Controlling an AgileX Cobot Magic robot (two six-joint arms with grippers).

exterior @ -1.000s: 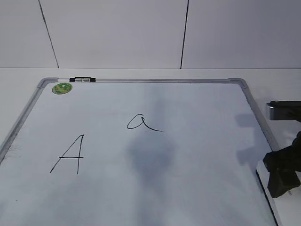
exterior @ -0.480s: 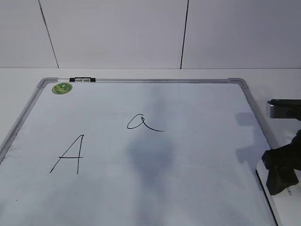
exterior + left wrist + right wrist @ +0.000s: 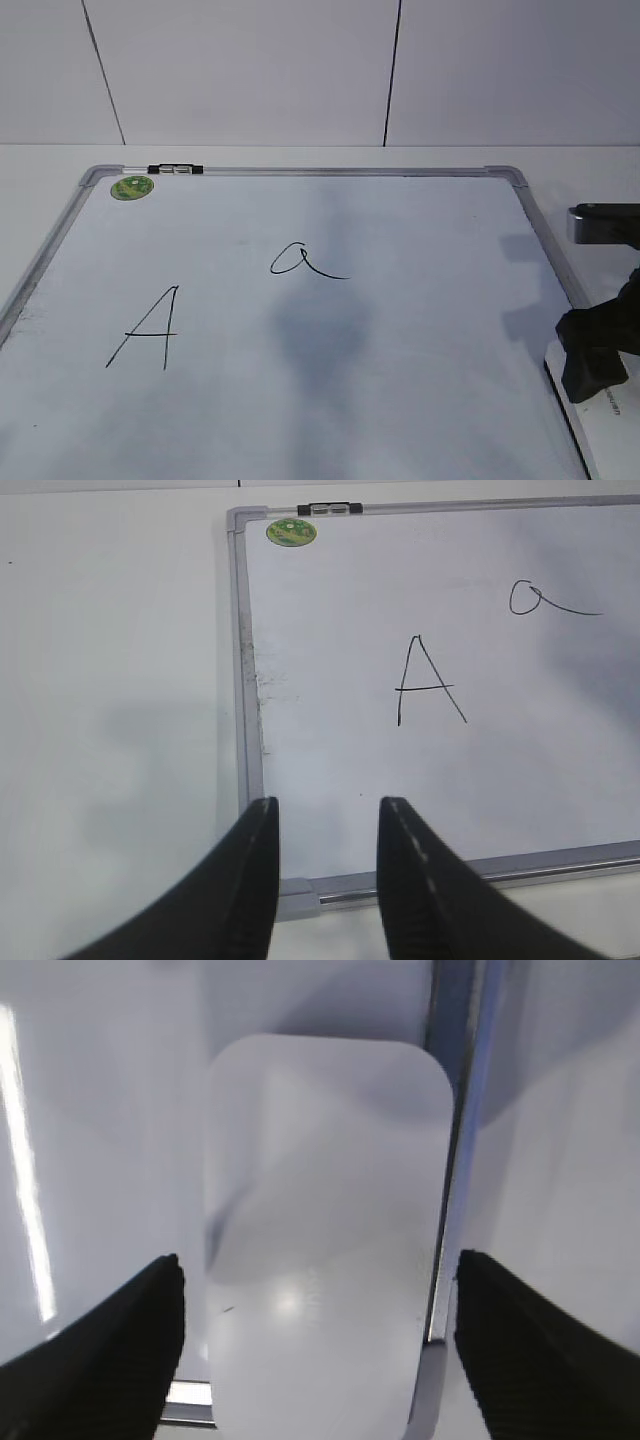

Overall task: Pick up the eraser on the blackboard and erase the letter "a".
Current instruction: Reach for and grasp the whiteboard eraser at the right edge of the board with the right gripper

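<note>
The right tool (image 3: 315, 1350) is hovering wide open, its 2 fingers (image 3: 105, 1345) straddling the eraser (image 3: 325, 1230) without touching it. The eraser is lying at the 4 o'clock corner of the blackboard (image 3: 420, 330). The left tool (image 3: 325, 865) is gaping, holding nothing, over the board's near frame. The letter "a" (image 3: 305, 260) is sitting near centre, toward 12 o'clock.

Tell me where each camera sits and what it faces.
Exterior: front, slanting down on the grey-framed white dry-erase board; right gripper at right edge.
Left wrist: above the board's corner, facing the capital "A"; open left gripper fingers show.
Right wrist: straight down on the oblong white plastic eraser, fingers straddling it.
Exterior and left wrist share the cursive "a".
</note>
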